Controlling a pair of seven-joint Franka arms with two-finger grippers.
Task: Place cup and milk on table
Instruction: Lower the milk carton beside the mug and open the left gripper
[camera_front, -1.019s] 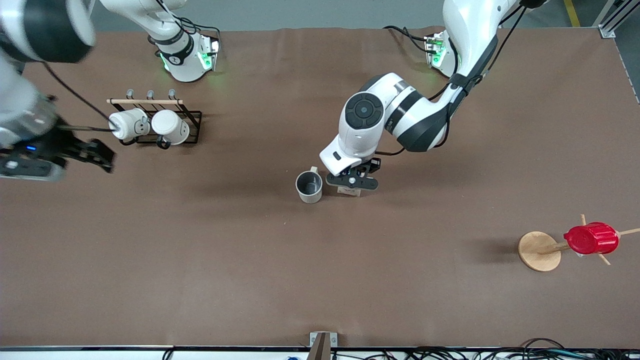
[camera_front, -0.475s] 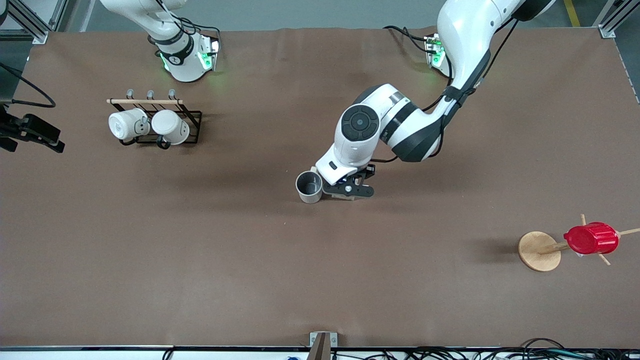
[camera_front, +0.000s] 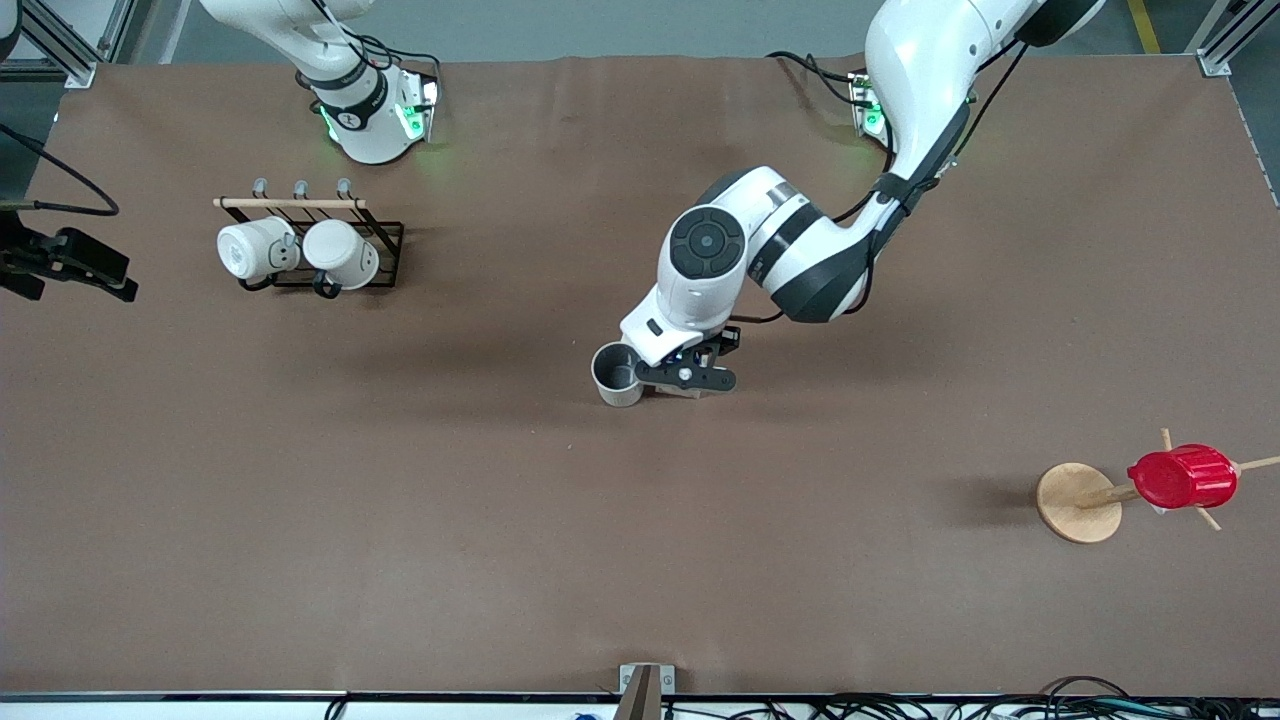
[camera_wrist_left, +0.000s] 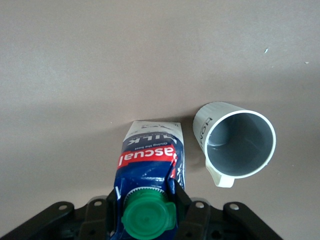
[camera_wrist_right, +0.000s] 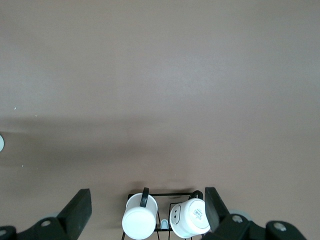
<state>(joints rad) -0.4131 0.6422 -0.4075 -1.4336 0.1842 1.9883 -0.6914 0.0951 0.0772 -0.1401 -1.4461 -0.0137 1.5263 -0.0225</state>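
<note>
The cup (camera_front: 617, 373), cream-white with a grey inside, stands upright on the brown table (camera_front: 640, 560) near its middle. It also shows in the left wrist view (camera_wrist_left: 240, 145). My left gripper (camera_front: 690, 377) is low beside the cup, toward the left arm's end. It is shut on the milk (camera_wrist_left: 150, 160), a blue and white carton with a green cap (camera_wrist_left: 148, 216). The carton's base is at or just above the table. In the front view the gripper hides most of the carton. My right gripper (camera_front: 100, 275) is open and empty at the right arm's end of the table, and shows in its own wrist view (camera_wrist_right: 146, 195).
A black wire rack (camera_front: 385, 235) with two white mugs (camera_front: 300, 250) stands near the right arm's base; the mugs show in the right wrist view (camera_wrist_right: 139, 220). A wooden mug tree (camera_front: 1078, 502) holds a red ribbed cup (camera_front: 1180, 477) at the left arm's end.
My left gripper has moved the milk closer to the cup. My right arm has drawn back from beside the rack to the table's end.
</note>
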